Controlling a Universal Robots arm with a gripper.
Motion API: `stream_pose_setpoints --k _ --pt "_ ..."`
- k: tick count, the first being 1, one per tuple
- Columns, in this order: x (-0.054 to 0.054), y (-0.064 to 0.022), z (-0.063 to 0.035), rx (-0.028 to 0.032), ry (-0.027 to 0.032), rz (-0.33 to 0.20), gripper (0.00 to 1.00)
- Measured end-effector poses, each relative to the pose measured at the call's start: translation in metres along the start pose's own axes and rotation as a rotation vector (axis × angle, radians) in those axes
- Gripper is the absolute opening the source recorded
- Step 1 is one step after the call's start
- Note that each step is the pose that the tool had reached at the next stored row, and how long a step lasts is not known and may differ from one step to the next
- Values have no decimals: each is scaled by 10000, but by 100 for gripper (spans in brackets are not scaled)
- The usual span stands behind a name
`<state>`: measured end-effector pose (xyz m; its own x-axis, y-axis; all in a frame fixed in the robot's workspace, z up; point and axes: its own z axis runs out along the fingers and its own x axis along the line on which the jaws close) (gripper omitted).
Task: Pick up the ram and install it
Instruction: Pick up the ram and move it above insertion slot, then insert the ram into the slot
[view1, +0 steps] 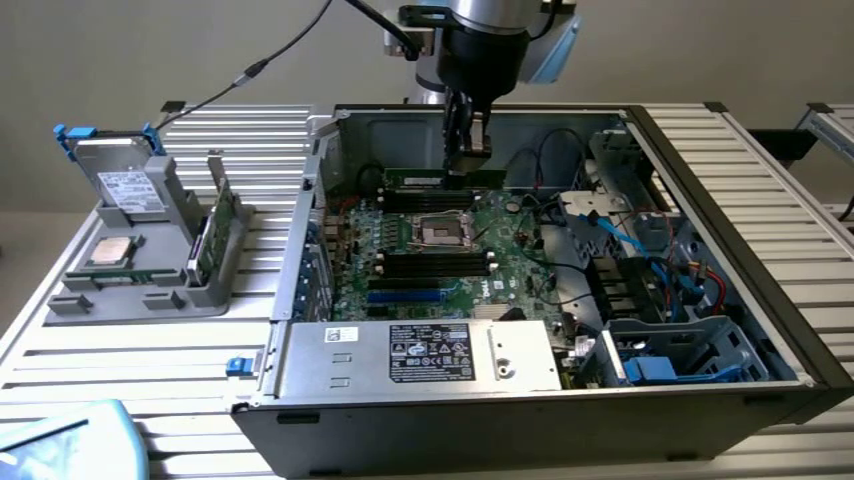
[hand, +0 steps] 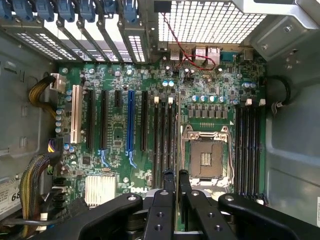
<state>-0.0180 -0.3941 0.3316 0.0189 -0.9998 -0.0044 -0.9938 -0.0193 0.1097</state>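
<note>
The ram (view1: 420, 178) is a long green stick hanging level inside the open computer case, just above the dark memory slots (view1: 427, 200) behind the processor socket (view1: 441, 232). My gripper (view1: 467, 165) comes straight down from above and is shut on the ram's top edge. In the wrist view the ram (hand: 178, 135) shows edge-on as a thin line between my two black fingers (hand: 169, 181), running alongside the memory slots (hand: 164, 140) next to the open socket (hand: 206, 157). I cannot tell whether the ram touches a slot.
The case walls (view1: 320, 160) close in the green motherboard (view1: 507, 270). A silver power supply (view1: 420, 352) sits at the front and blue cables (view1: 641, 240) on the exterior view's right. A grey holder (view1: 134, 300) outside carries a hard drive (view1: 127, 185), a processor chip (view1: 111, 252) and another green stick (view1: 203, 240).
</note>
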Motion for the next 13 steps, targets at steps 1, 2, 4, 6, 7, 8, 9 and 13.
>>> stream_pose_setpoints --k 1,2,4,6,7,8,9,13 --pt "0 0 0 0 -1 0 14" --pt "0 0 -2 0 -1 0 14" --pt "0 0 -4 0 -1 0 14" --pt "0 0 -5 0 -1 0 14" --pt "0 1 -6 0 0 0 14" --pt "0 1 -6 0 0 0 14" --pt "0 1 -7 0 0 0 14" --pt "0 1 -9 0 0 0 14"
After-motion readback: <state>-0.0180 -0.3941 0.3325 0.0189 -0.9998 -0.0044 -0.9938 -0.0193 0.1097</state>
